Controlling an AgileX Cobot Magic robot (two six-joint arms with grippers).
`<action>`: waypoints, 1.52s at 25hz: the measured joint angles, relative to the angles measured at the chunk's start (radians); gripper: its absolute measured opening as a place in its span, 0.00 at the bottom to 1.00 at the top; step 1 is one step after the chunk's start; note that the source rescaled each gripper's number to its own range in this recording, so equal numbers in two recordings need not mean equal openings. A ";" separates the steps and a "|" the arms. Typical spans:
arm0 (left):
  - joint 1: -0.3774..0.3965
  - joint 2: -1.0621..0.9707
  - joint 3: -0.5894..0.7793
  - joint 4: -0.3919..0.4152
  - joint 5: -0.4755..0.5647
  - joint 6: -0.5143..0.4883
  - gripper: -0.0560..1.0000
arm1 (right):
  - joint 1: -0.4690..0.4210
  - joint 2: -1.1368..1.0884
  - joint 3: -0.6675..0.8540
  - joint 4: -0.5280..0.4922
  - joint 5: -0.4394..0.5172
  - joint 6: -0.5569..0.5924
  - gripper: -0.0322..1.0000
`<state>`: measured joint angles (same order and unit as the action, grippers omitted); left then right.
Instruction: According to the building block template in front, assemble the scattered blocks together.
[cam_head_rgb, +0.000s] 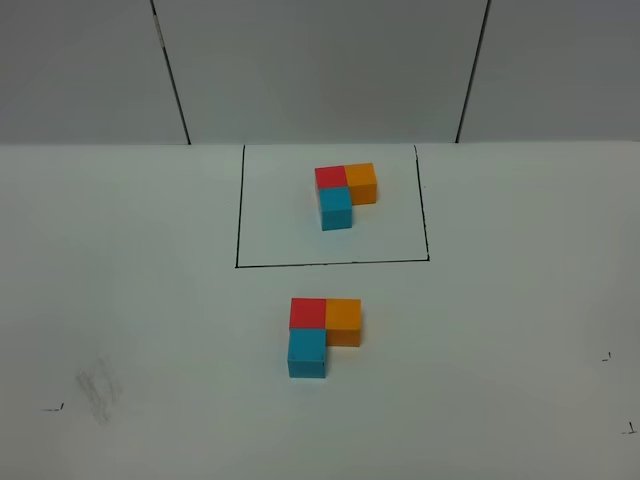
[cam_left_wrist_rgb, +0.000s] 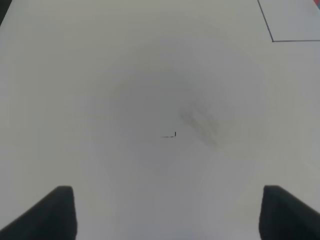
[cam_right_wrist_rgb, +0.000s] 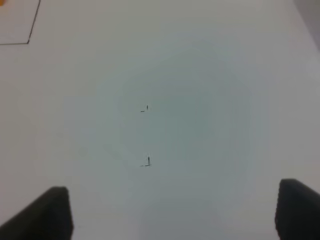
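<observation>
The building block template (cam_head_rgb: 343, 192) is a tight L of a red, an orange and a light blue cube inside a black-outlined square at the back of the table. Nearer the front, the larger red block (cam_head_rgb: 308, 312), orange block (cam_head_rgb: 343, 320) and light blue block (cam_head_rgb: 307, 354) touch in the same L shape. Neither arm shows in the exterior high view. In the left wrist view my left gripper (cam_left_wrist_rgb: 167, 212) stands open over bare table. In the right wrist view my right gripper (cam_right_wrist_rgb: 175, 212) is open too, with nothing between its fingers.
The black outline (cam_head_rgb: 239, 215) frames the template; one corner (cam_left_wrist_rgb: 272, 40) shows in the left wrist view and another (cam_right_wrist_rgb: 29, 42) in the right wrist view. A grey smudge (cam_head_rgb: 98, 385) marks the front left. Small pen marks (cam_right_wrist_rgb: 146, 162) dot the white table.
</observation>
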<state>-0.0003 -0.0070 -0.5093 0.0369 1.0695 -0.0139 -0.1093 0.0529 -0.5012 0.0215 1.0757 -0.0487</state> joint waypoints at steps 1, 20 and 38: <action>0.000 0.000 0.000 0.000 0.000 0.000 0.86 | -0.001 0.000 0.000 0.000 0.000 0.000 0.69; 0.000 0.000 0.000 0.000 0.000 0.001 0.86 | -0.003 0.000 0.000 0.000 0.000 0.000 0.69; 0.000 0.000 0.000 0.000 0.000 0.001 0.86 | -0.003 0.000 0.000 0.000 -0.001 0.000 0.69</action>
<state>-0.0003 -0.0070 -0.5093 0.0369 1.0695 -0.0127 -0.1126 0.0529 -0.5012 0.0215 1.0745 -0.0487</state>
